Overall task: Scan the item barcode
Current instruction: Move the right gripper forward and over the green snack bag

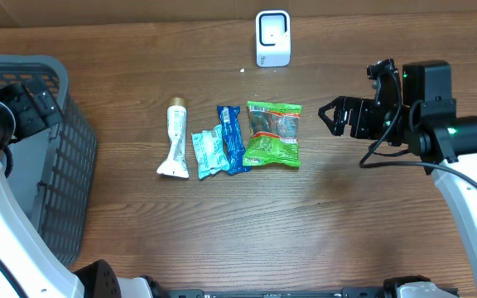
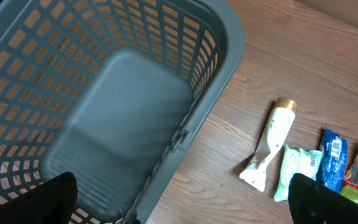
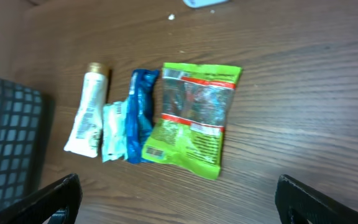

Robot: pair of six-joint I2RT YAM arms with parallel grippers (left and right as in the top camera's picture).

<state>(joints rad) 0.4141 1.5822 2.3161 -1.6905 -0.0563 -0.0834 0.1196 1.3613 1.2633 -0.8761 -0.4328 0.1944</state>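
Four items lie in a row mid-table: a white tube with a gold cap (image 1: 175, 141), a pale teal packet (image 1: 208, 151), a blue packet (image 1: 232, 139) and a green snack bag (image 1: 273, 134). The white barcode scanner (image 1: 272, 39) stands at the back edge. My right gripper (image 1: 331, 116) hovers open to the right of the green bag (image 3: 191, 118), whose barcode (image 3: 156, 151) faces up at its near corner. Open and holding nothing, my left gripper (image 1: 40, 103) hangs over the grey basket (image 1: 65, 165). The tube (image 2: 272, 140) shows in the left wrist view.
The grey plastic basket (image 2: 222, 56) fills the table's left side, its rim close to the tube. A small white speck (image 1: 243, 70) lies near the scanner. Bare wood shows in front of the items and between the green bag and my right gripper.
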